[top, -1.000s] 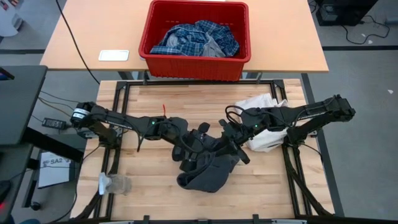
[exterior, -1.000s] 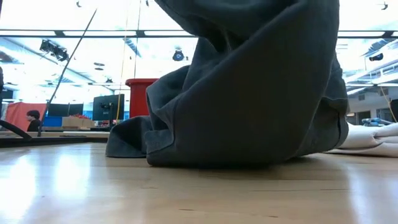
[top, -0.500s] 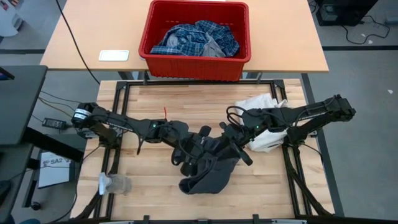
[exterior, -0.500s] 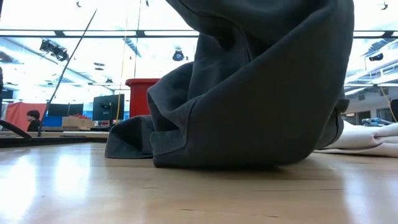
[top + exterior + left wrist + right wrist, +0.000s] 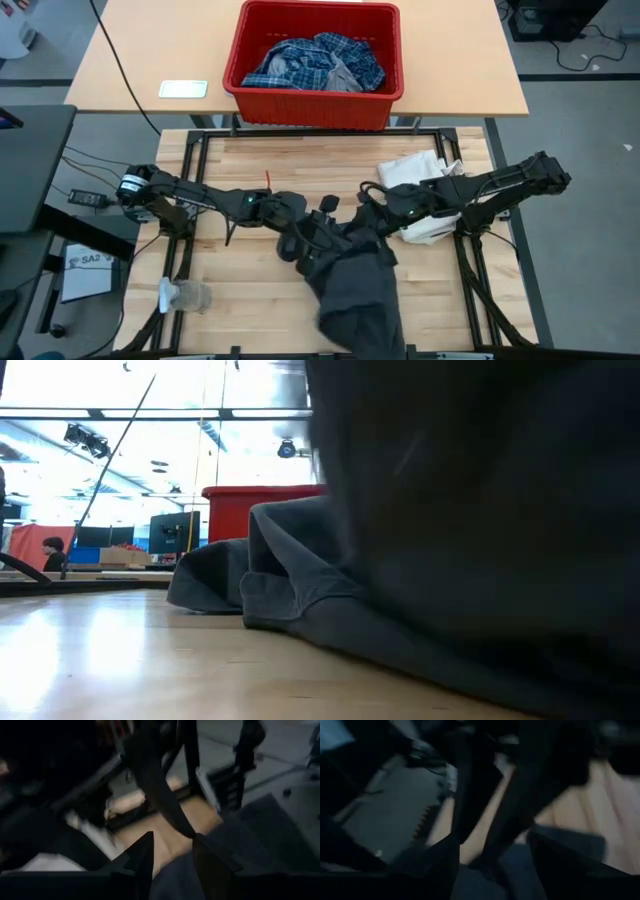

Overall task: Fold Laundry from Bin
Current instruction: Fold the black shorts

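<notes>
Dark grey soft garment [image 5: 355,285]: held up over the middle of the pale wooden surface [image 5: 240,300], only partly resting on it, reaching its near edge.
Left hand [image 5: 312,238]: high view, at garment's top edge; wrist view shows fingers [image 5: 142,862] narrowly apart, cloth below; grip not discernible.
Right hand [image 5: 368,215]: beside it; wrist view shows fingers [image 5: 560,862] wide.
Bright red rectangular plastic bin [image 5: 315,95]: far table, holding blue-and-white plaid shirt [image 5: 310,60]; low view shows only its wall.
</notes>
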